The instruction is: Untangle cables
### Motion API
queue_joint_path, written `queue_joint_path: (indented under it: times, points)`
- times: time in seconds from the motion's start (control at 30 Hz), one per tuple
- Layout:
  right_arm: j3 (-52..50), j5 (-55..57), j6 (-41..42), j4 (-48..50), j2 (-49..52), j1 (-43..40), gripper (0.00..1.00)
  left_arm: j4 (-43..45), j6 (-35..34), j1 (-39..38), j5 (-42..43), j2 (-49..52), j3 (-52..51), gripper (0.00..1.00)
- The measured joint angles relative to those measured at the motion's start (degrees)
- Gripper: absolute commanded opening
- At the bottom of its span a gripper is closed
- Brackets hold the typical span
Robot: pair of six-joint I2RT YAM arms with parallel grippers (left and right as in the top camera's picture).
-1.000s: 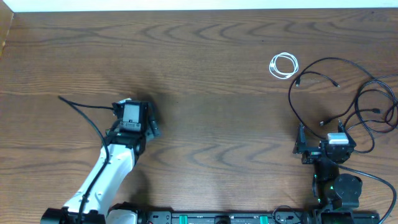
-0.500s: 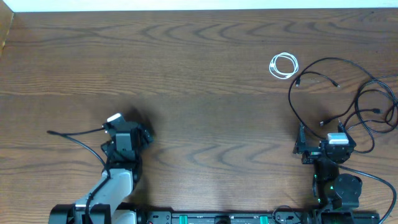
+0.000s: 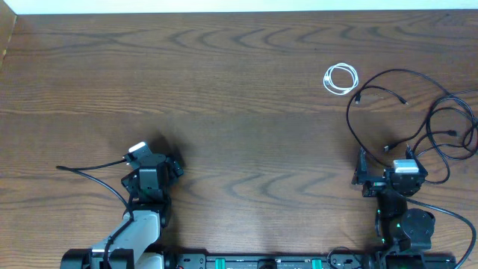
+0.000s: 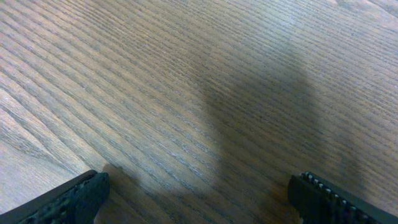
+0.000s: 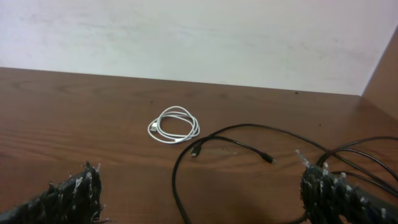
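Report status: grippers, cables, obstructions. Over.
Left gripper open, empty, far from the work. Right gripper open, empty, facing the cables. Black cables tangled; white cable coiled apart. Nothing in the way.

Cables apart: one white coil, one black sprawl.
The white cable [image 3: 340, 78] lies wound in a small, neat, flat ring toward the far right of the table [image 3: 224, 90], and it's clear of the rest. Just beside it, nearer the right edge, the black cables [image 3: 396, 72] spread out in wide, loose loops that cross one another, thin cords with small plug ends pointing off in different directions, all lying flat on the wood.
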Motion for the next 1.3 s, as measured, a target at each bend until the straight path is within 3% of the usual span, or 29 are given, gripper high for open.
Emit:
queue_joint_path:
  times: [0.4,0.93,1.3]
  points:
    - [0.0,0.0,0.0,0.0,0.0,0.0,0.99,3.1,-2.4,0.0,-0.5,-6.8,-6.1,0.98]
    - [0.0,0.0,0.0,0.0,0.0,0.0,0.99,-21.9,-3.7,0.0,0.2,-28.1,-7.2,0.98]
    - [0.0,0.0,0.0,0.0,0.0,0.0,0.99,-23.4,0.3,0.0,5.0,-45.8,-7.0,0.98]
